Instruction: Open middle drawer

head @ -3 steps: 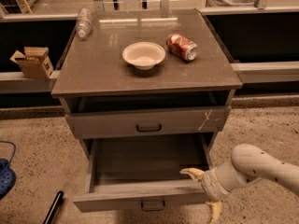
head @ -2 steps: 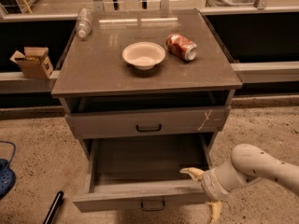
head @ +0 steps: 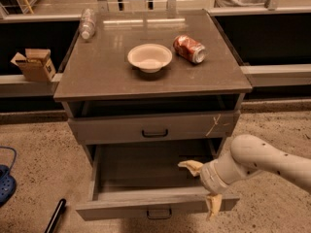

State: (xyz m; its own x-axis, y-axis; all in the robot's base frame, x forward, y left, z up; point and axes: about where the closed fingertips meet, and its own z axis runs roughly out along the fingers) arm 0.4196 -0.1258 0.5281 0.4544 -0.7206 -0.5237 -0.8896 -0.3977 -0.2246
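Observation:
The grey cabinet (head: 150,81) has its top drawer (head: 121,128) shut, with a pale scratch on the right end of its front. Below it the middle drawer (head: 121,210) stands pulled out, its inside bare and its small dark loop handle (head: 159,212) on the front. My gripper (head: 203,186) is at the drawer's right front corner. It is open. One pale finger (head: 191,166) reaches inside the drawer and the other hangs outside the front panel. The third drawer is hidden under the open one.
On the cabinet top stand a white bowl (head: 149,57), a lying red can (head: 189,49) and a lying clear bottle (head: 87,23). A cardboard box (head: 33,64) sits on the ledge at left. A dark stick (head: 54,216) and a blue object (head: 6,183) lie on the floor at left.
My gripper and arm have shifted slightly up and to the left, further over the drawer. The drawer has stayed where it was.

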